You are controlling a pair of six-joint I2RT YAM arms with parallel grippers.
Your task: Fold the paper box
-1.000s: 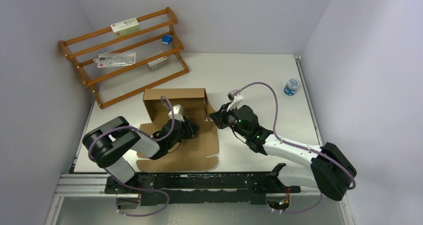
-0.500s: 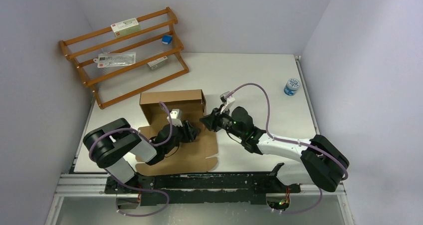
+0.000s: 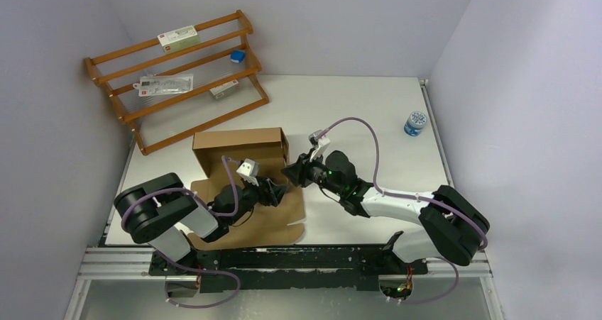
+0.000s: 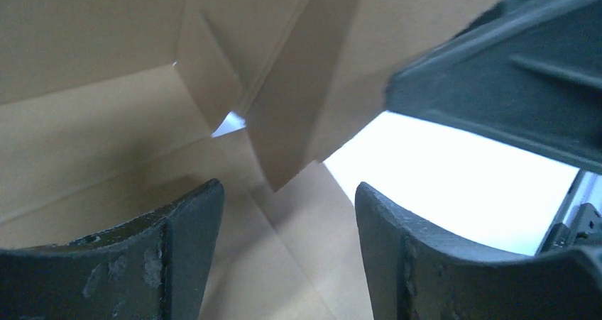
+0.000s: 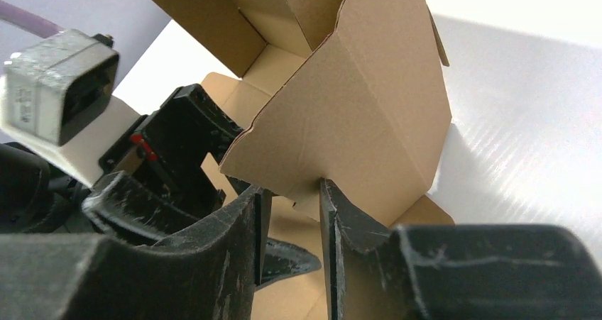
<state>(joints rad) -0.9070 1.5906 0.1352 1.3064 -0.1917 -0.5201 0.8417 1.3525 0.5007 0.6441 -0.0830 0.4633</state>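
While the paper box (image 3: 240, 144) sits half-folded on the table (image 3: 355, 107), we see the left claw (image 4: 287, 192) spread wide over its floor, gripping nothing. The right claw (image 5: 291, 199) stands narrowly parted astride the edge of a raised side flap (image 5: 355, 107), not clamping it.

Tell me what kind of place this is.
Probably a robot lab test cell: a white table boxed in by plain walls, two arms bolted to its near rail, and a wooden rack of small props.
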